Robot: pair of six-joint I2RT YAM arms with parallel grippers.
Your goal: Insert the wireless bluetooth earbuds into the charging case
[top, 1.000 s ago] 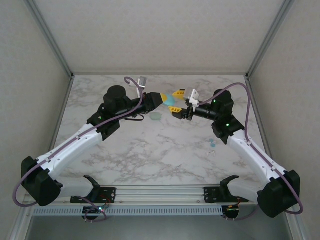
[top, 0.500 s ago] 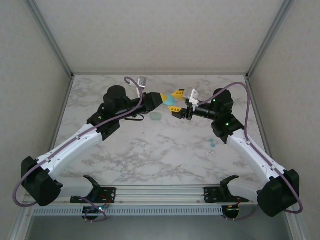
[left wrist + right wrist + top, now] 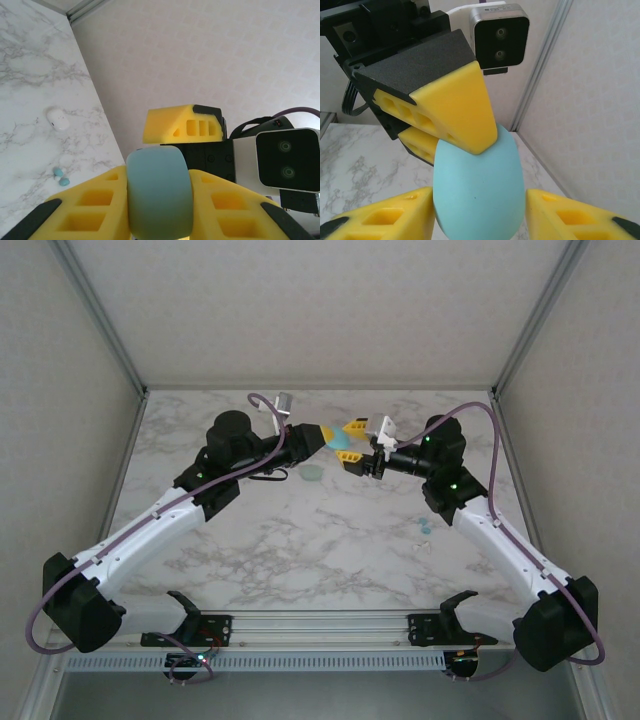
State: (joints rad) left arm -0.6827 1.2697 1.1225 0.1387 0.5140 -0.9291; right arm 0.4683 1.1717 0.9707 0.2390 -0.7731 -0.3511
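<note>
Left gripper (image 3: 159,212) clamps charging case (image 3: 479,197) (long axis along its fingers).

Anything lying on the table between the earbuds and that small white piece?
Nothing. In the left wrist view the strip of marble table between the earbuds and the white piece is bare.

Left arm (image 3: 160,525) and right arm (image 3: 500,535) extend forward and inward, wrists raised, grippers facing tip to tip; left gripper (image 3: 159,210) is clamped on the case (image 3: 479,185), right gripper (image 3: 479,215) has jaws parted either side of it, contact not determinable.
</note>
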